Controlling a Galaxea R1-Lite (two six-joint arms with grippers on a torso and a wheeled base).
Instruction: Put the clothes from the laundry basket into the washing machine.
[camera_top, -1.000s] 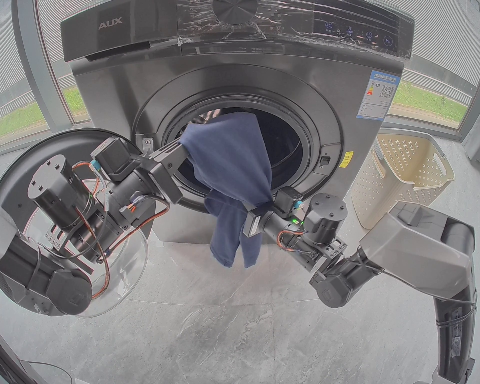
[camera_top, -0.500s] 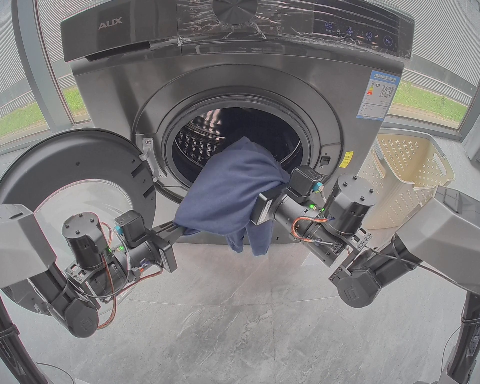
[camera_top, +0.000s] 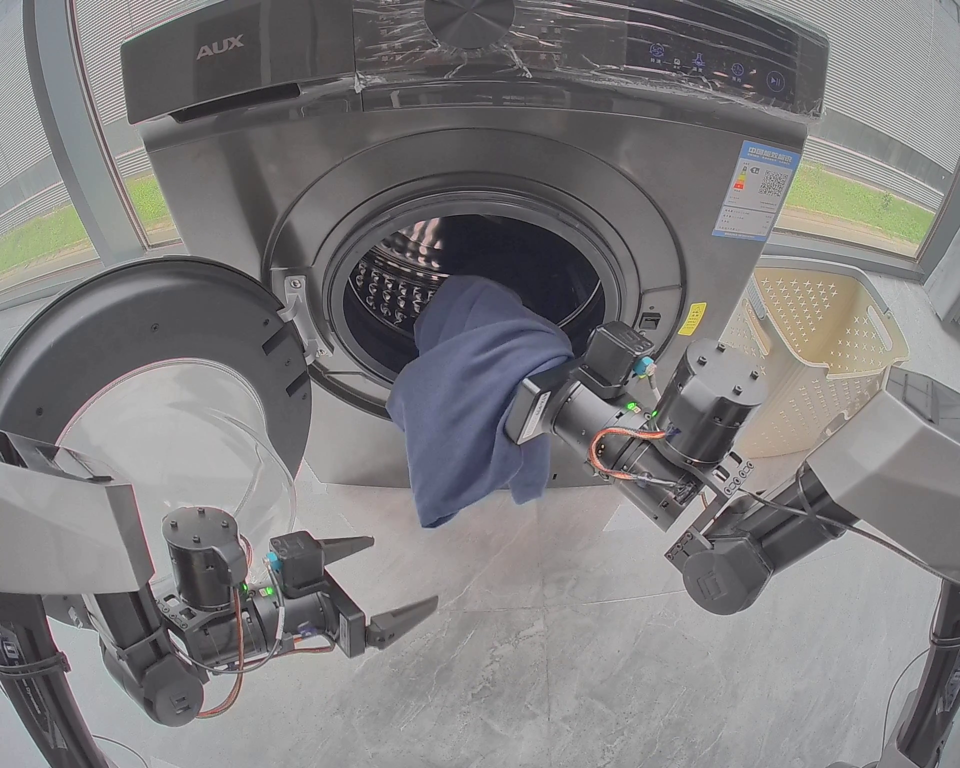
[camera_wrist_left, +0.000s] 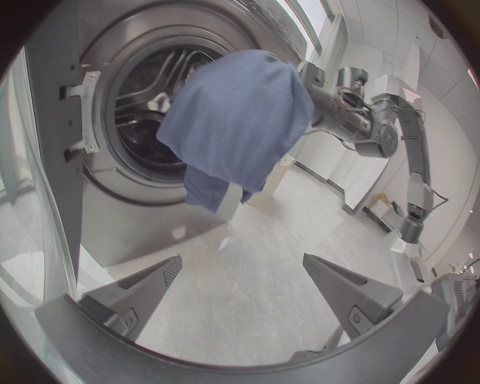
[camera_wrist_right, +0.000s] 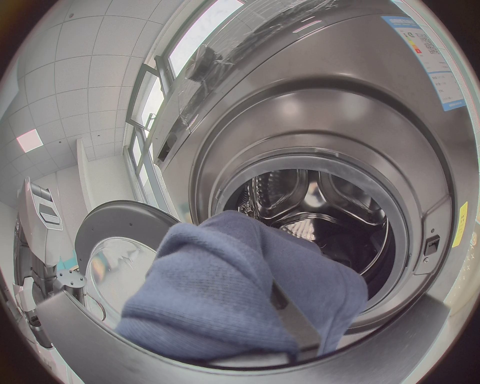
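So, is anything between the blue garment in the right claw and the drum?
Nothing visible. The door is swung open to the side, and the blue garment, held by the right claw, hangs right in front of the drum opening, its lower part drooping below the rim. The left claw is open, low near the floor.

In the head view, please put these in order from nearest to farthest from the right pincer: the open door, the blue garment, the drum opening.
1. The blue garment: gripped in the right pincer.
2. The drum opening: just behind the pincer, in the machine's front.
3. The open door: swung out on the robot's left.
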